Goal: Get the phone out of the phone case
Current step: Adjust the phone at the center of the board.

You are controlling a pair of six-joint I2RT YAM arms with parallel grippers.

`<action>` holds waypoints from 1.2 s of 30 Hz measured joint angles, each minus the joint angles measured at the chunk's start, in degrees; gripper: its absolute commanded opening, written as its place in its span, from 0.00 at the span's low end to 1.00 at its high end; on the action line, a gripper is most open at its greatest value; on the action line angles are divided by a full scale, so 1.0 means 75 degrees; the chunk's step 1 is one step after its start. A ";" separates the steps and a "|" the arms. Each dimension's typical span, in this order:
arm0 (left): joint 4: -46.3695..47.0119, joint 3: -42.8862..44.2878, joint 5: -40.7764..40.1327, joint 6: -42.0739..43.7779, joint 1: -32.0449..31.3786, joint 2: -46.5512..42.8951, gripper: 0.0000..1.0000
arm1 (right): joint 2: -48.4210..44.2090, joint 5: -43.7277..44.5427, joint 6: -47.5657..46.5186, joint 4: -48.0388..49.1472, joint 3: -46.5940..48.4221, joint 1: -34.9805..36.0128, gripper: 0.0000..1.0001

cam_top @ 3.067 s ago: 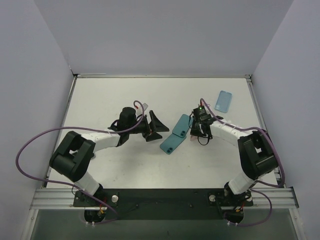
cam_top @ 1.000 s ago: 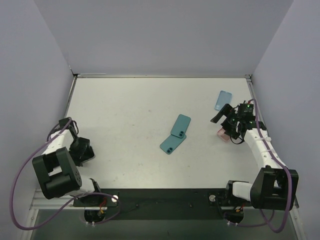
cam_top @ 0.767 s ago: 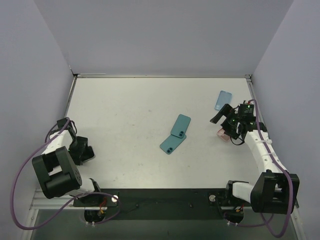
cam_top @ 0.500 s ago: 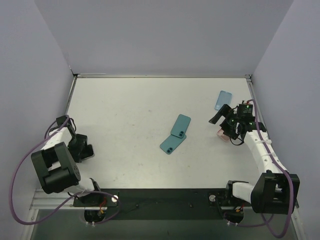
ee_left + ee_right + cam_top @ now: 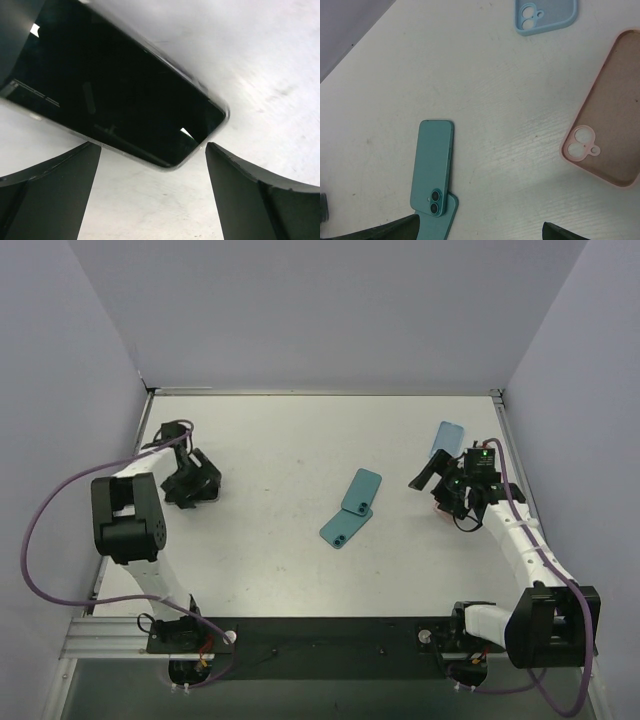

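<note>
- Your left tool [image 5: 192,480] stood wide open with nothing in it. It hung low over a dark, glossy phone [image 5: 115,100] at the left side of the desk [image 5: 280,440]. I could not tell whether that phone wore a case. Closing there could have clamped bare glass and sent it skidding.
- Your right tool [image 5: 440,490] was likewise fully spread and held nothing. It sat near the desk's right edge, above an empty pink case [image 5: 607,135] and close to an empty light blue case [image 5: 547,12].
- The teal phone [image 5: 432,167] lay back-up mid-desk, overlapping a second teal piece [image 5: 444,220]. I could not tell which of the two was the case. Both tools were well apart from them.
- As I judged it, you risked several things:
  - gripping the wrong item;
  - a one-sided pull dragging the overlapped pair along together;
  - a pinch on the flat faces slipping off;
  - knocking the loose cases aside on the reach.
</note>
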 measured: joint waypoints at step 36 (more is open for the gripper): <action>-0.1431 0.5761 -0.0629 0.0326 -0.1303 0.3599 0.98 | -0.0192 -0.0032 0.0114 0.0047 -0.0006 0.0050 1.00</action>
